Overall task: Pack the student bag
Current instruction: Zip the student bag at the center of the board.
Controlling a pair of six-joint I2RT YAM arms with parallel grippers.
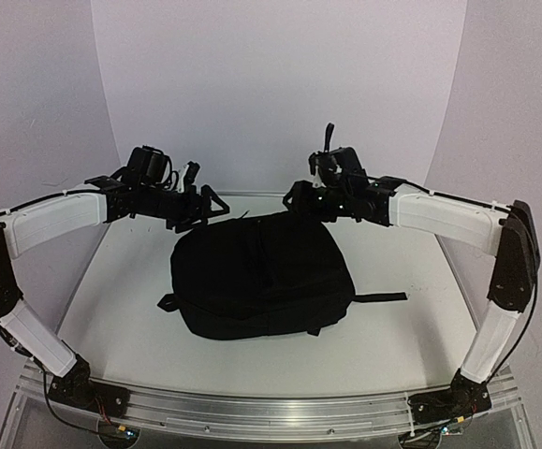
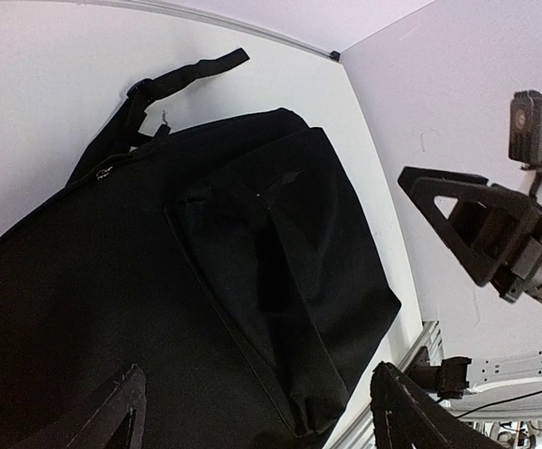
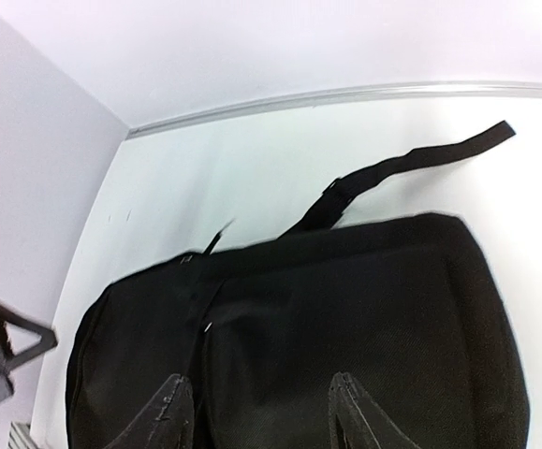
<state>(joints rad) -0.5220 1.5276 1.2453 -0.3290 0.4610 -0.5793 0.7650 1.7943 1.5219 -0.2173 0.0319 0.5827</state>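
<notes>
Right gripper (image 3: 259, 383) parted over student bag (image 1: 256, 276), left gripper (image 2: 259, 379) spread wide

A white tabletop (image 1: 392, 346) sits inside a plain enclosure, closed in by a pale back wall (image 1: 280, 84), a lavender-tinted left panel (image 1: 27, 112) and a matching right panel (image 1: 523, 103). A thin metal strip (image 3: 345, 96) lines the tabletop's far edge, and a ribbed aluminium rail (image 1: 271, 407) runs along its near edge. The light is soft and even, casting only faint shadows.

Bright even light, faint shadows; the student bag (image 1: 256, 276) reads flat black.
</notes>
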